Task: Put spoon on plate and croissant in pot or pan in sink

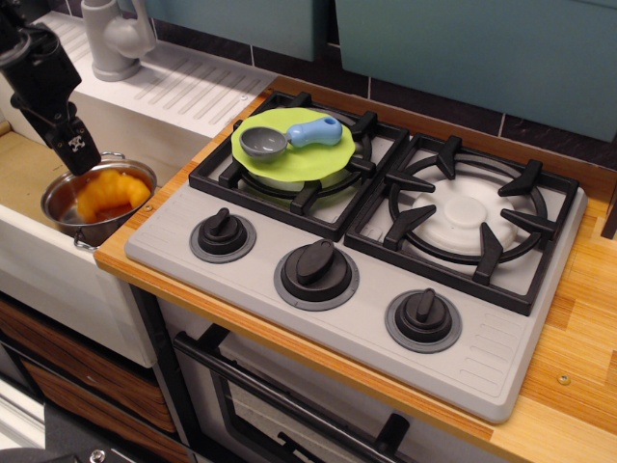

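Observation:
The orange-yellow croissant lies inside the shiny steel pot, which stands in the tan sink at the left. My black gripper hangs just above the pot's back rim, up and left of the croissant, apart from it and holding nothing; its jaws look slightly parted. The spoon, with a grey bowl and a light-blue handle, lies on the lime-green plate on the stove's back-left burner.
A grey faucet and a ribbed white drainboard sit behind the sink. The stove has three black knobs along its front and a bare right burner. A wooden counter edge runs beside the sink.

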Robot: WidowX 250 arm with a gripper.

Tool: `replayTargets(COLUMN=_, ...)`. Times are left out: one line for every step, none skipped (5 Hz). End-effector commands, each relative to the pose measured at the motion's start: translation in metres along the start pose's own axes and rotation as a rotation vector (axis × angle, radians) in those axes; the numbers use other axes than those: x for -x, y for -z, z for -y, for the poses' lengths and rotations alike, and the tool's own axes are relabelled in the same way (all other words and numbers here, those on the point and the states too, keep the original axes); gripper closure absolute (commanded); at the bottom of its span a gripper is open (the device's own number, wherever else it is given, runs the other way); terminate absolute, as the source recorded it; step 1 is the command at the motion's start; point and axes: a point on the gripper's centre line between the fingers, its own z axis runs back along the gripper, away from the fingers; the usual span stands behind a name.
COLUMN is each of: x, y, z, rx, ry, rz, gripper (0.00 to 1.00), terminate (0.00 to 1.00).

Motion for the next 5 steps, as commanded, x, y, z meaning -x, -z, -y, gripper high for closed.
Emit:
replayTargets(x=-0.027, y=-0.082, z=0.000, rx=-0.135, ry=0.032, rz=-0.031, gripper=0.00, terminate=0.00)
replayTargets(x=-0.032, y=-0.109, z=0.003, rx=-0.157, ry=0.036, rz=-0.077, gripper=0.00, terminate=0.00)
replayTargets(x=-0.032, y=-0.140, z=0.003, rx=-0.141, ry=0.090, rz=-0.106, gripper=0.00, terminate=0.00)
replayTargets(x=-0.032, y=-0.140, z=0.003, rx=-0.141, ry=0.090, rz=-0.106, gripper=0.00, terminate=0.00)
replayTargets(x=-0.032, y=-0.140, z=0.003, rx=-0.141, ry=0.090, rz=-0.106, gripper=0.00, terminate=1.00)
